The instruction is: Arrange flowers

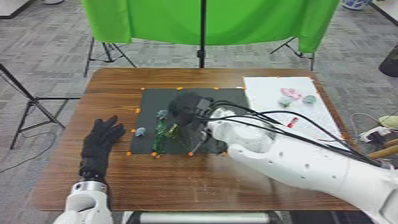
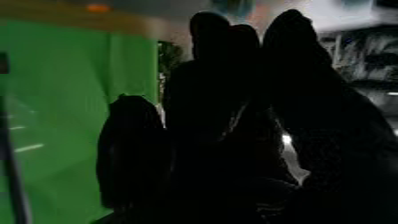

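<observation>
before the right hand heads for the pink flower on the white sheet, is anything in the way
Nothing visible stands between the right hand and the pink flower. A pale green flower sits close by it, on the robot's side, just off the straight path.

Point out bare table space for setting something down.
Widest: brown table in front of the dark mat, between left arm and right arm. Narrower: the strip between mat and far table edge. Crowded: mid-mat, where green stems lie near the right robot hand.
</observation>
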